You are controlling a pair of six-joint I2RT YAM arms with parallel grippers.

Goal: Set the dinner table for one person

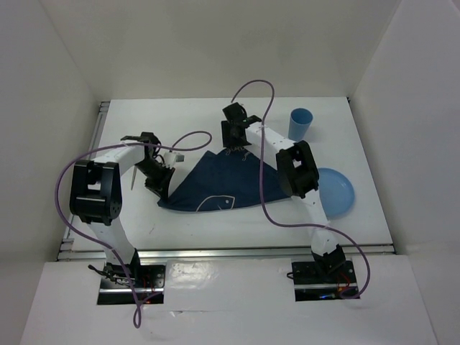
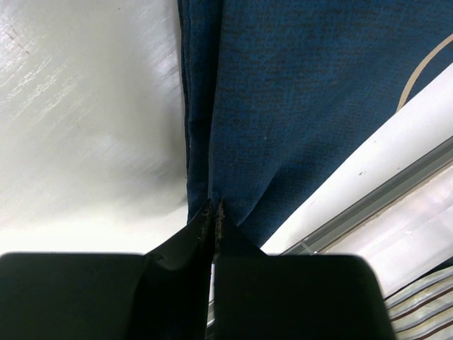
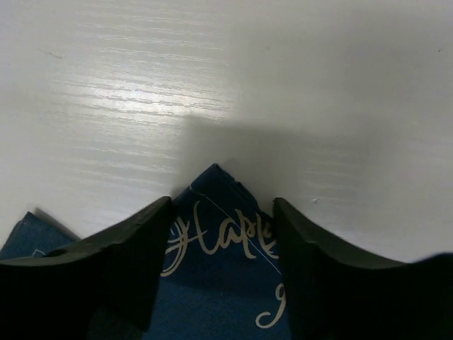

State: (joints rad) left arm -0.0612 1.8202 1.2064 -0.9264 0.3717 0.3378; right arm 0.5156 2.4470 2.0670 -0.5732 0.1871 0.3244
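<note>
While clamped tight on a folded edge of the navy placemat (image 2: 304, 106), hanging low with the left gripper (image 2: 212, 211) over the dinner table (image 1: 180, 118). Lying rumpled mid-table, in a rough triangle. Straddling its far corner with the right gripper (image 3: 223, 207), fingers spread, pinching nothing. Off right: blue cup (image 1: 300, 123) upright, blue plate (image 1: 339, 192) nearer.

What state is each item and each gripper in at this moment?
Placemat: bunched and folded over, not spread flat.
Cup: upright.
Plate: lying flat, empty.
Left gripper: jaws shut on the Placemat's edge.
Right gripper: jaws open, astride a Placemat corner.
</note>
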